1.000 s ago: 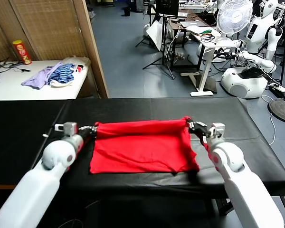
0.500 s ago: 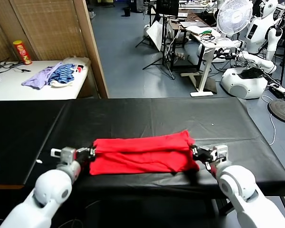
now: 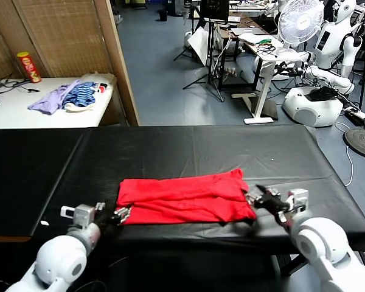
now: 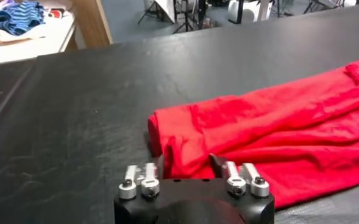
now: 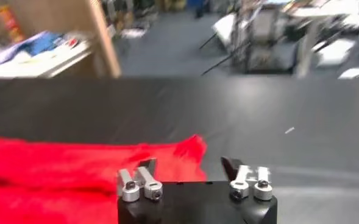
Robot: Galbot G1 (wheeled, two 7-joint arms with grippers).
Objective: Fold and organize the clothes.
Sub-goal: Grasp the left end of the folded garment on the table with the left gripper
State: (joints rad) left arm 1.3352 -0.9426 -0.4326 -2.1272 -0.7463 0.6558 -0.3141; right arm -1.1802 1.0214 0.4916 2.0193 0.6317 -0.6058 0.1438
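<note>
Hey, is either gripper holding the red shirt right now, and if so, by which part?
Nothing is held. Left gripper and right gripper are open at the ends of the red shirt.

Grey-blue floor (image 3: 164, 79), wooden screen (image 3: 61, 36), white side table (image 3: 24, 112), standing fan (image 3: 300, 21).

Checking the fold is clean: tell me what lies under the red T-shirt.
The red T-shirt, folded into a band, lies on the black table. Only black surface shows around it; anything beneath the cloth is covered.

cut off: red T-shirt (image 4: 277, 134) at edge | blurred: right wrist view
</note>
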